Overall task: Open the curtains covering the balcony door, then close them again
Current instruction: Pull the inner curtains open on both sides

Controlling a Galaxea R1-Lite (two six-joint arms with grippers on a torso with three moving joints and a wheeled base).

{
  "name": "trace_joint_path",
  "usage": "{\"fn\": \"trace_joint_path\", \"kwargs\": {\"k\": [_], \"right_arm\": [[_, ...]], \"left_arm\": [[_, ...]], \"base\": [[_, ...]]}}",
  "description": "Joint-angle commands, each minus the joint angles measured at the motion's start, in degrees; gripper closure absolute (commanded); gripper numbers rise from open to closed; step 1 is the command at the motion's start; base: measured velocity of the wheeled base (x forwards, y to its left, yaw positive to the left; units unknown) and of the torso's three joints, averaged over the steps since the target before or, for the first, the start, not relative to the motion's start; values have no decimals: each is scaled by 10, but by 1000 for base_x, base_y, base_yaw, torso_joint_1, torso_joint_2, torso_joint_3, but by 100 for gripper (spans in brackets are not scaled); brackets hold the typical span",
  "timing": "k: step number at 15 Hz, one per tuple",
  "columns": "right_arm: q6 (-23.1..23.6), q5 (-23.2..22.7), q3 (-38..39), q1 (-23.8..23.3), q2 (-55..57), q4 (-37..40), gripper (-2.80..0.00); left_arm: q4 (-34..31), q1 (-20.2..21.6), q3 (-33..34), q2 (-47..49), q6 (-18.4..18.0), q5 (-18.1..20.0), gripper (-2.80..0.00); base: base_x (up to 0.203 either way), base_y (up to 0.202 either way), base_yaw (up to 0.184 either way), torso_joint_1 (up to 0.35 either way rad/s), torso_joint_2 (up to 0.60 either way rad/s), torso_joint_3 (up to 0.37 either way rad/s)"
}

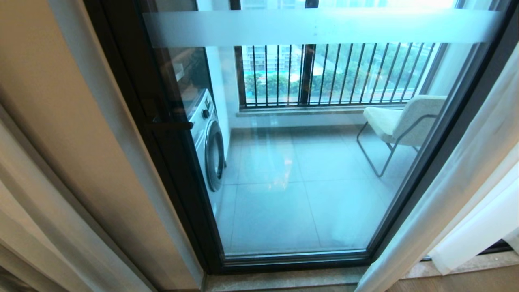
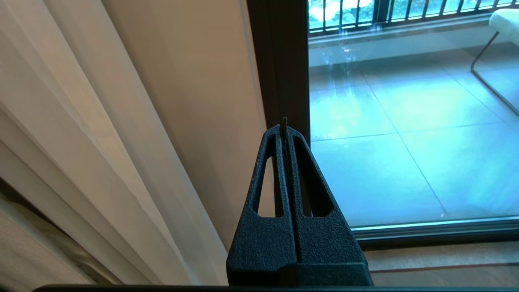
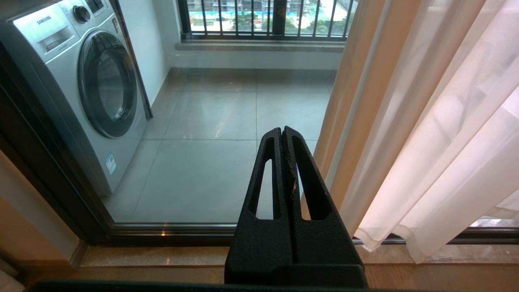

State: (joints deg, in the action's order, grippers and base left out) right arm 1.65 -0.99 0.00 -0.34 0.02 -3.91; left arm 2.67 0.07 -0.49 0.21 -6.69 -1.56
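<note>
In the head view, the door point(image 1: 300, 142) is seen uncovered across the middle of the frame, its dark frame running down at left and right. The curtains point(image 1: 458, 182) are gathered at the right edge, falling in long vertical folds to the sill; another sheer panel is seen at the left edge beside a tan drape point(image 1: 61, 121). Neither arm is shown here.

In the left wrist view, the left gripper point(image 2: 285, 125) is seen with jaws pressed together, holding nothing, tip set against the door frame. Sheer folds fill the left half of the frame, beside the jaws but apart from them.

In the right wrist view, the right gripper point(image 3: 282, 132) is likewise pressed shut and empty. The curtain's hemmed edge hangs just right of the jaws, so the right arm is judged nearer that panel. Open room lies toward the glass at frame left, where a washer point(image 3: 81, 89) stands behind the pane.
</note>
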Motion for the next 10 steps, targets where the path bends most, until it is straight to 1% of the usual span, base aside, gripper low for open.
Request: {"fn": "trace_joint_path", "kwargs": {"k": [1,4,5,6,7,8,9,10], "right_arm": [[0,-1,0,0,0,0,0],[0,-1,0,0,0,0,0],[0,-1,0,0,0,0,0],[0,-1,0,0,0,0,0],[0,-1,0,0,0,0,0],[0,-1,0,0,0,0,0],[0,0,0,0,0,0,0],[0,0,0,0,0,0,0]], "left_arm": [[1,0,1,-1,0,0,0],[1,0,1,-1,3,2,0],[-1,0,2,-1,7,18,0],[-18,0,4,-1,17,28,0],[-28,0,3,-1,37,29,0],[-29,0,3,-1,70,27,0],[-28,0,3,-1,77,23,0],[-28,0,4,-1,77,23,0]], "base": [[0,0,0,0,0,0],[0,0,0,0,0,0],[0,0,0,0,0,0],[0,0,0,0,0,0],[0,0,0,0,0,0],[0,0,0,0,0,0],[0,0,0,0,0,0],[0,0,0,0,0,0]]}}
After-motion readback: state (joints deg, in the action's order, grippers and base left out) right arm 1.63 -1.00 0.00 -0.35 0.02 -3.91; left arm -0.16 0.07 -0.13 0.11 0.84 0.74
